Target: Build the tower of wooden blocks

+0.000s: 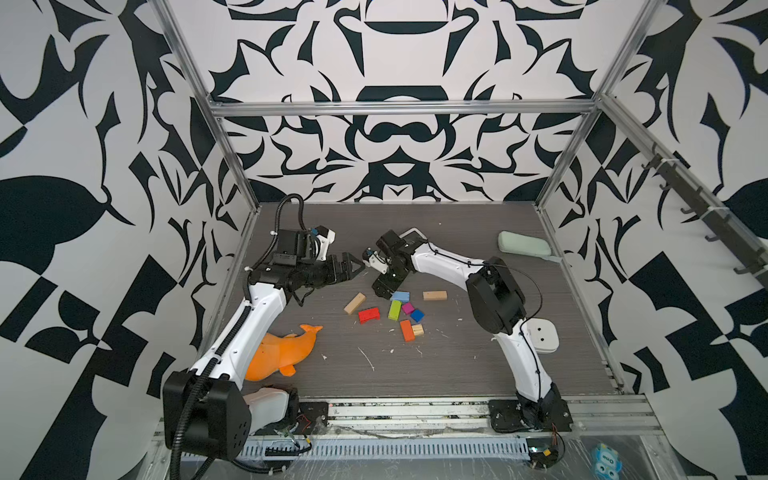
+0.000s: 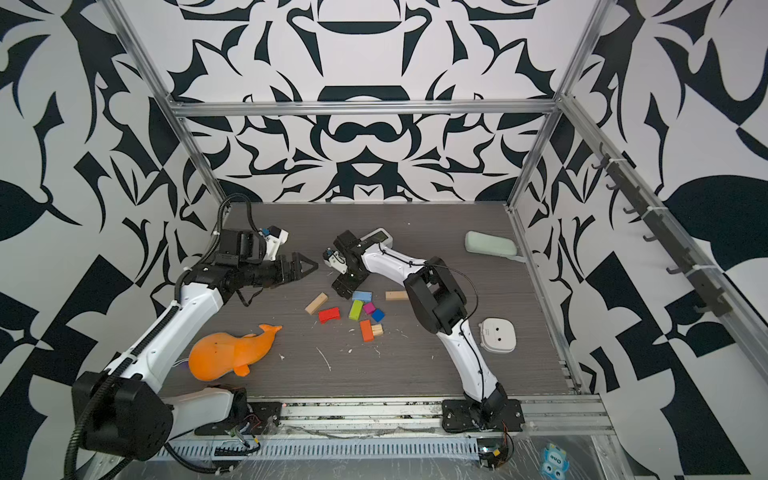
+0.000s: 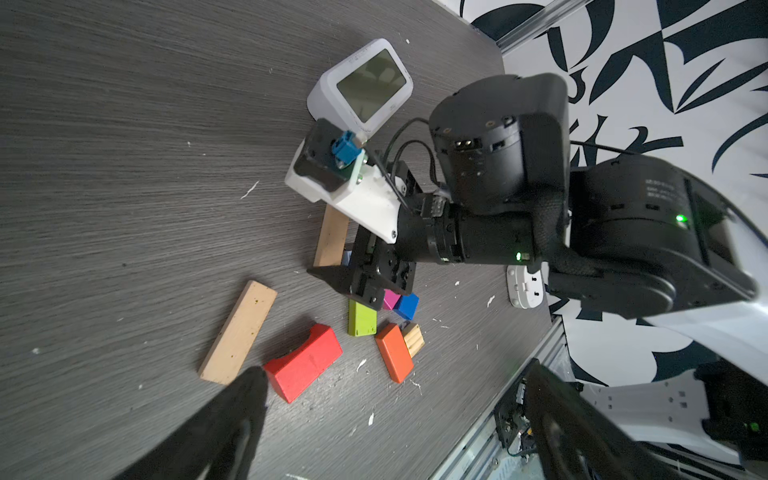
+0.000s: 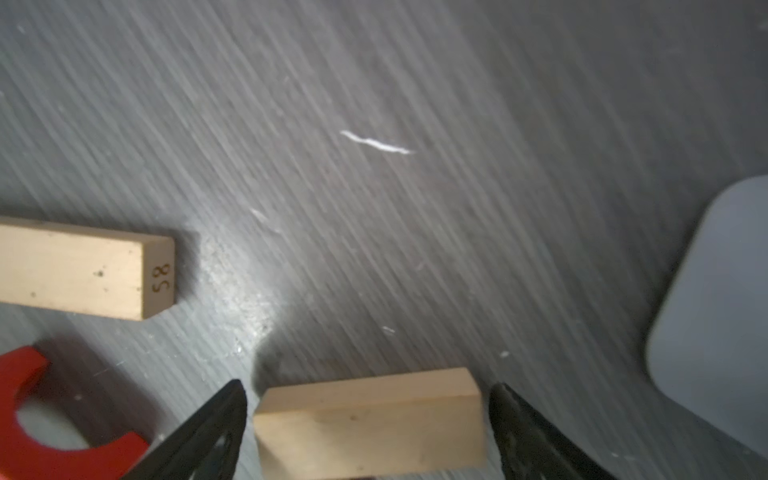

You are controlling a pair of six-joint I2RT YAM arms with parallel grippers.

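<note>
My right jaws stand open astride a tan block [image 4: 370, 424], clear of it on both sides. The frame edge cuts off its near end, and that wrist view is blurred. In both top views the right arm [image 1: 440, 259] hides this block and overlaps an edge of the light blue one [image 1: 401, 296].

The other blocks lie loose mid-worktop [image 1: 457, 374]: a tan bar [image 1: 354, 303], red arch [image 1: 369, 314], green [image 1: 395, 309], magenta [image 1: 408, 308], dark blue [image 1: 417, 315] and orange [image 1: 407, 330].

My left jaws hang wide open and empty, left of the pile. From above, the clock [image 3: 361, 83] sits mostly behind the arm.
</note>
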